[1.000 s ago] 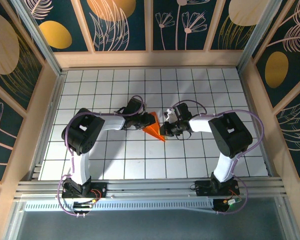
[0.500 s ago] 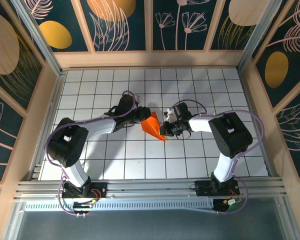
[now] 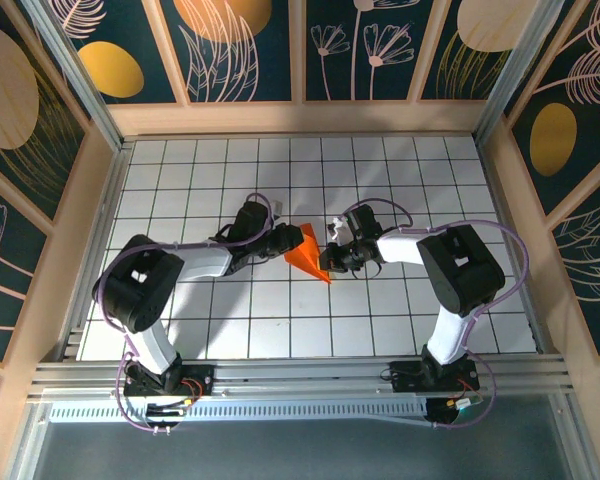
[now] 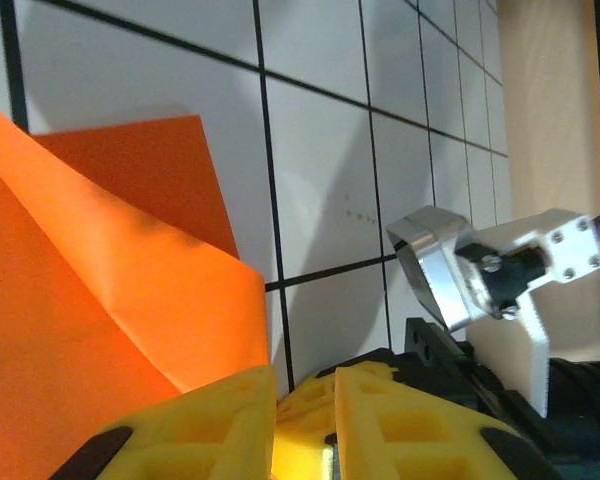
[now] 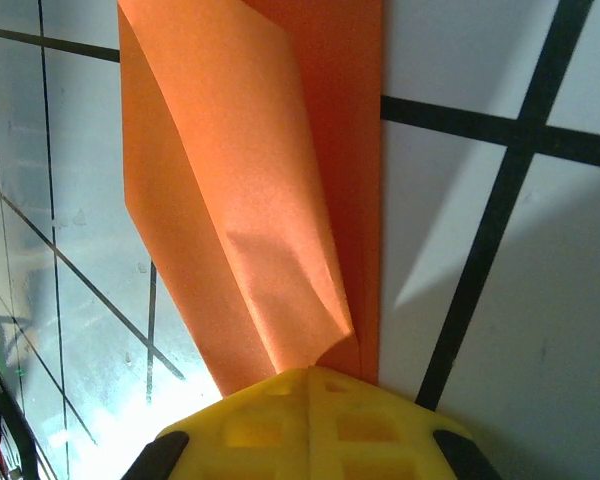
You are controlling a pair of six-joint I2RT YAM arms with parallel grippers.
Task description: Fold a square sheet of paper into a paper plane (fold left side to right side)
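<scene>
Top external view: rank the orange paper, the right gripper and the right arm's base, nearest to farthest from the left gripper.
1. orange paper, right beside the left gripper.
2. right gripper, across the paper.
3. right arm's base, near edge, right.

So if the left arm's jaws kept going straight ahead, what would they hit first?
The folded orange paper: the left gripper points right, and the paper's raised flap sits right at its jaws. Behind the paper comes the right gripper, though how far is unclear.
</scene>
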